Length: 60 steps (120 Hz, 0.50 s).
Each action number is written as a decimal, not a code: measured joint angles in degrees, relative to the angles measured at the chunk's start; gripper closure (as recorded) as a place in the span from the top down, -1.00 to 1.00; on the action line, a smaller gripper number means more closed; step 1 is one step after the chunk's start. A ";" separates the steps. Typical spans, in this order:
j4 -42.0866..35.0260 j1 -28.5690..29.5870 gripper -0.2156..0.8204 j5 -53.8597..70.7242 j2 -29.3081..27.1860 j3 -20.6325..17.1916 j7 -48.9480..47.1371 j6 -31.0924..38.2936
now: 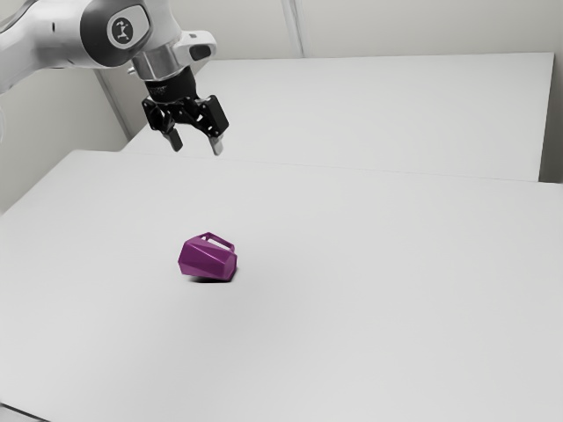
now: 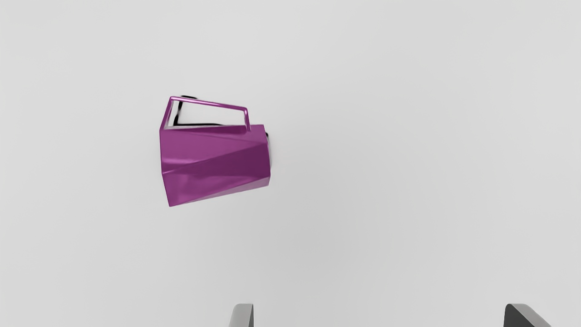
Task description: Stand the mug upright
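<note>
Our jaws are wide open and have hold of nothing, their fingertips (image 1: 217, 148) well apart from each other and hanging above the desk (image 1: 369, 316). The mug (image 1: 208, 259) lies on its side on the desk, below and well apart from our jaws. In the wrist view we see its handle (image 2: 209, 103) on the side of the body away from our fingertips, with dark shadow showing through the loop.

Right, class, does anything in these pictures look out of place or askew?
Yes: the purple mug lies on its side on the table, handle off to one side, rather than standing on its base.
</note>
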 joint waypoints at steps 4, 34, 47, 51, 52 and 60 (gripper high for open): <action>0.00 0.01 0.58 0.00 0.00 -0.02 -0.01 -0.04; -0.11 -0.11 0.58 -0.01 -0.10 -0.03 0.03 -0.22; 0.06 -0.10 0.58 -0.05 0.50 -0.08 0.15 -0.25; 0.63 -0.14 0.58 -0.08 1.34 -0.08 0.23 -0.34; 0.76 -0.13 0.58 -0.09 1.55 -0.10 0.25 -0.39; 1.70 0.32 0.58 -0.16 2.97 -0.31 0.45 -0.71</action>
